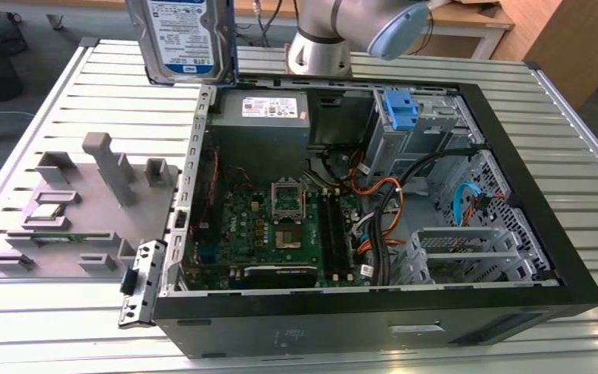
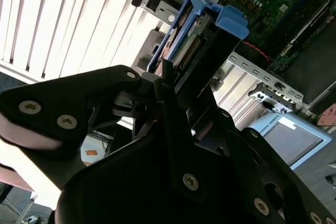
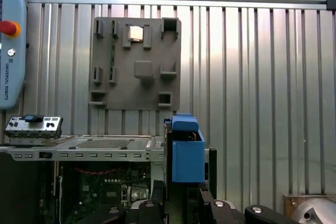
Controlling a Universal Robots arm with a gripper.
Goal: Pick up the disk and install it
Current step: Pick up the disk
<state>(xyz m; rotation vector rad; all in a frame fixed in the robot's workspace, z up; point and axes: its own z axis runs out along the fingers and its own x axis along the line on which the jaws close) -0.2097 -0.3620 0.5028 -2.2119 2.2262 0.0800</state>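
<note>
In the exterior view the disk (image 1: 190, 39) hangs upright, label outward, well above the tabletop (image 1: 29, 327), over the far corner of the open computer case (image 1: 382, 312) on the exterior view's left; the arm (image 1: 325, 39) stands at the far edge; a grey fixture plate (image 1: 81, 210) lies left of the case. The pick-up looks done and the install not yet; I judge that seating it calls for turning the railed edges to line up with the drive cage, where a bare blue bracket (image 1: 403, 105) sits.

In the second wrist view the hand (image 2: 173, 85) reaches up along the disk (image 2: 194, 30); its black fingers (image 2: 163, 80) appear pinched onto the drive's end, though the contact is partly shadowed.

In the first wrist view the disk (image 3: 187, 153) stands edge-on, blue rail facing the camera, rising from the hand (image 3: 184, 203) above the case (image 3: 105, 182); the wrist looks down.
</note>
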